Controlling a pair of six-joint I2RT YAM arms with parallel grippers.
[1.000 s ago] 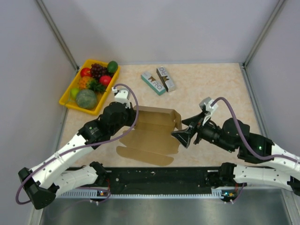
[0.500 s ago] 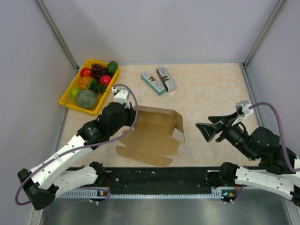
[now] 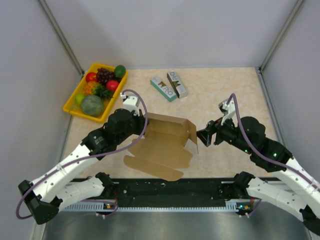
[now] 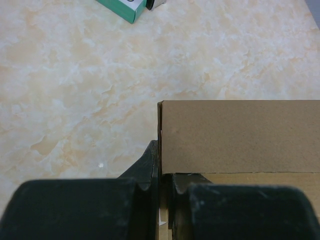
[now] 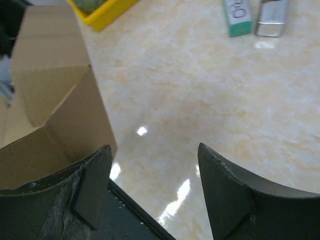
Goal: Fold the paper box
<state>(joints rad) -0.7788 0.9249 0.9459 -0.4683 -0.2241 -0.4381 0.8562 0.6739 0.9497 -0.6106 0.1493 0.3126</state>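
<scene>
**Left hand pins a wall, right hand poised at the end flap**

The left hand (image 4: 161,167) is narrowed onto the corner of an upright panel of the paper box (image 3: 167,142), with cardboard pinched between its fingers. The right hand (image 5: 154,152) stands wide and empty, just beside the raised flap at the box's right end. No contact shows.

The box sits mid-bench, half formed. Its far wall and right flap are up, while the near panels and rounded tabs lie flat toward the arms.

The step in hand looks like raising the sides. Next, the right hand would need to meet that flap squarely and swing it inward against a firm left grip.

The bench (image 3: 230,95) is glossy, marbled beige. A yellow fruit tray (image 3: 68,107) sits at its far left and two small printed boxes (image 3: 170,85) at far centre, both well apart from the box. Plain grey walls enclose it.
</scene>
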